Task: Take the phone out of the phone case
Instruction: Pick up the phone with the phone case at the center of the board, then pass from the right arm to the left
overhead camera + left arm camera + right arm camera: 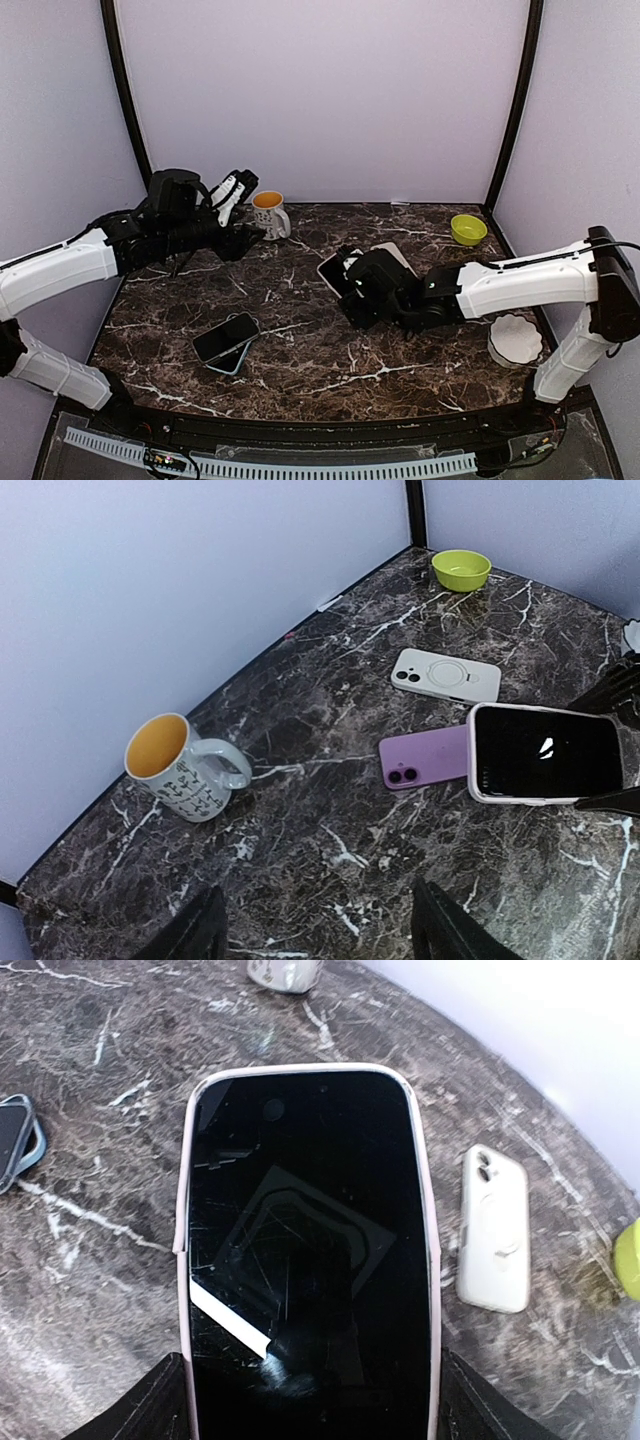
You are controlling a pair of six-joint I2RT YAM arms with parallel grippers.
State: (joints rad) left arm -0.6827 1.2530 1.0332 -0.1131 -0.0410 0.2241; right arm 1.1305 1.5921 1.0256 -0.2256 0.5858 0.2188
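A phone with a dark screen sits inside a pale pink phone case. My right gripper is shut on its lower end, one black finger against each long edge of the case. From above, the held phone is lifted and tilted over the middle of the table. In the left wrist view the same phone partly covers a purple phone or case lying flat. My left gripper hangs open and empty above the back left of the table, near the mug.
A patterned mug with a yellow inside stands at the back left. A white case lies behind the held phone. A green bowl sits back right, a white dish front right. A dark phone on a blue-grey case lies front left.
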